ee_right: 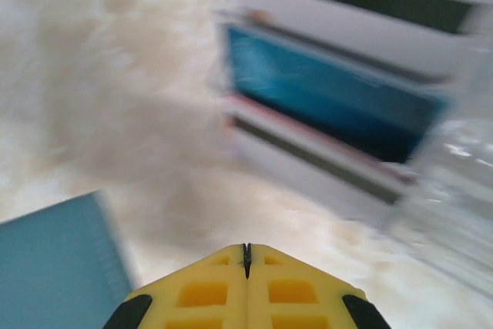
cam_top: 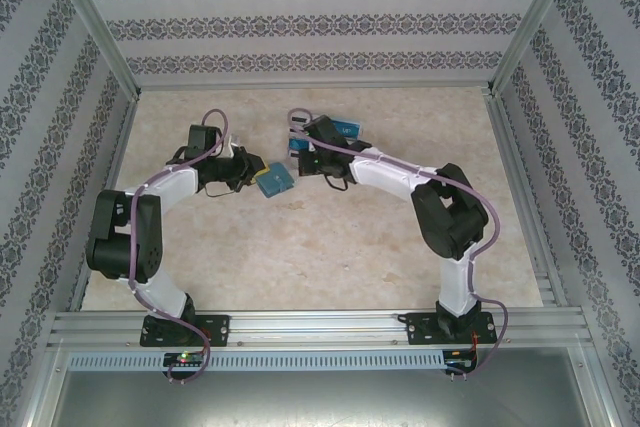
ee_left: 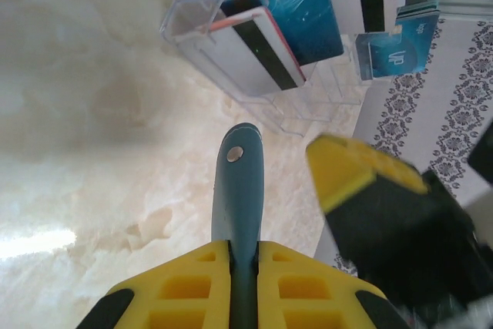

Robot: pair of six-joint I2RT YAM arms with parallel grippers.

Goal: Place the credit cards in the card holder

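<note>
Teal card holder (ee_left: 237,190) is clamped edge-on between the left fingers (ee_left: 185,287) at mid-bench (ee_left: 92,152). Credit cards (ee_left: 304,17) stand in a clear rack (ee_left: 192,25) just beyond. Right fingers (ee_right: 200,294) are pressed together, holding nothing.

top external: high at near edge, facing down | wrist views: close, low over beige marbled worktop (cam_top: 330,257) | both wrists share clear plastic card rack (ee_left: 308,104)

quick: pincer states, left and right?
Left pincer: closed on the card holder.
Right pincer: closed, nothing between its fingers.
</note>
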